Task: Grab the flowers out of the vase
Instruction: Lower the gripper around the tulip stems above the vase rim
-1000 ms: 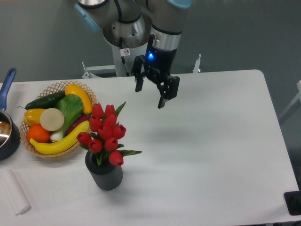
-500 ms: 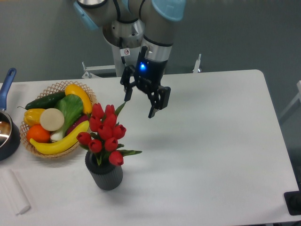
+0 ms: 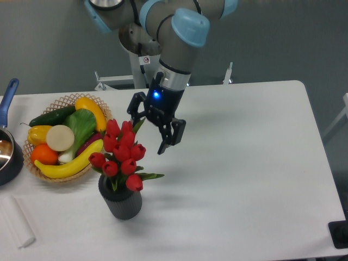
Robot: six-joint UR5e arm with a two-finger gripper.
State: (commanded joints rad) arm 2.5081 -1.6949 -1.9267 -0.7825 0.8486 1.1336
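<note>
So the pincer (image 3: 147,133) hangs with its jaws spread and nothing in them, just up and right of the flowers (image 3: 121,153), one finger near the top buds. The bunch stands in the vase (image 3: 120,200) at the front left of the worktop (image 3: 250,179), right beside the wicker basket (image 3: 65,101). I'd guess it's light and floppy, buds easy to crush, so squeeze the stems together low, near the vase rim
</note>
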